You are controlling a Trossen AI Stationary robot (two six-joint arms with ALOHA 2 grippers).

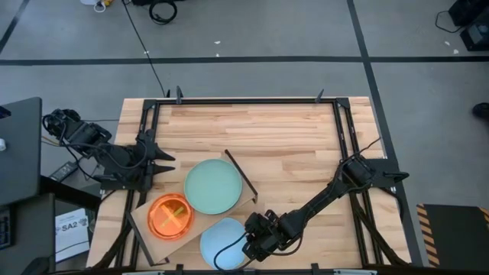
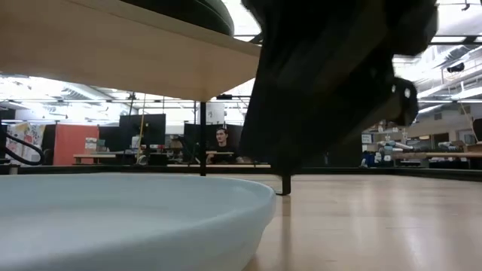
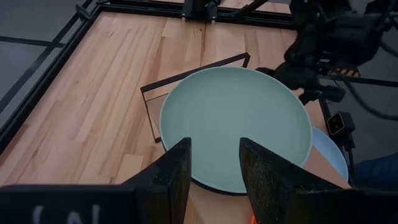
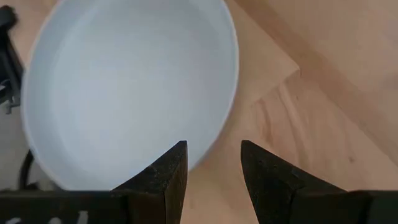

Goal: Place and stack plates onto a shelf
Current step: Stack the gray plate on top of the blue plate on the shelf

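- High view: The right tool [image 1: 248, 246] reaches across the slatted desk [image 1: 290, 145] to the rim of a light-blue plate [image 1: 223, 243] lying at the desk's near edge. The shelf [image 1: 157, 229], a pale board with a thin black bar frame [image 1: 243, 177] at one end, carries a mint-green plate [image 1: 213, 186] and an orange plate [image 1: 170, 215] side by side. The left tool [image 1: 163, 162] waits at the desk's left edge, near the shelf.
- Low view: The light-blue plate [image 2: 128, 214] fills the foreground on the desk, the shelf board [image 2: 113, 49] spans overhead, and a dark arm [image 2: 331, 75] hangs beside it. A person [image 2: 221, 140] sits in the room beyond.
- Left wrist view: The left tool [image 3: 214, 168] stands released, fingers [image 3: 177, 174] apart, facing the mint-green plate [image 3: 236, 124] on the shelf.
- Right wrist view: The right tool [image 4: 212, 171] is released, its fingers [image 4: 171, 177] spread and empty, just above the edge of the light-blue plate [image 4: 124, 87] on the desk.
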